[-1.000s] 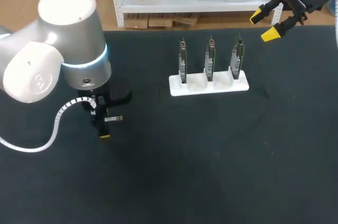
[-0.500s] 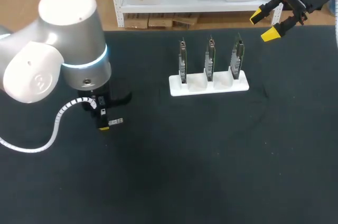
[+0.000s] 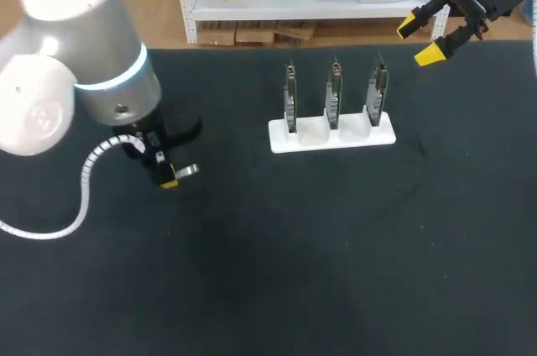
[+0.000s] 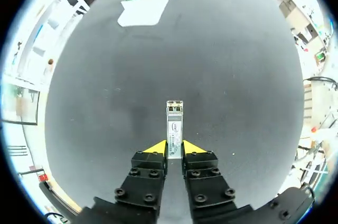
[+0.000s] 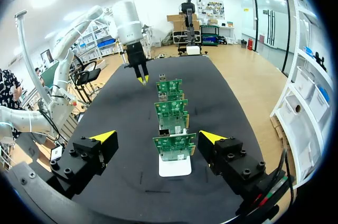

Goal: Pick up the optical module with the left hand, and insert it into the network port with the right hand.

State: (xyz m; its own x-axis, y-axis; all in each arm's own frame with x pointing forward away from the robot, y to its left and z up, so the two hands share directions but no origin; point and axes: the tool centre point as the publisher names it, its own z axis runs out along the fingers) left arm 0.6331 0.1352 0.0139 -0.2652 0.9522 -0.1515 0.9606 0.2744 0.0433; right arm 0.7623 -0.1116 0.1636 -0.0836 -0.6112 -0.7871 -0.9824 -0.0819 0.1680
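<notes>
The left arm (image 3: 80,79) is swinging leftward in the head view — its left gripper (image 3: 170,180), clamped on the optical module (image 3: 187,171), is shifting toward the table's (image 3: 277,272) far side, perhaps rising too.

Left claw (image 4: 175,148) clamped, right claw (image 5: 157,137) agape

The left arm (image 3: 75,62) is a rounded silver-grey shell with a glowing pale-blue ring (image 3: 117,79) and a white coiled cable (image 3: 85,192). The left gripper (image 4: 174,147) and right gripper (image 3: 418,40) are black, each finger block studded with round screws and capped by a bright yellow wedge tip.
</notes>
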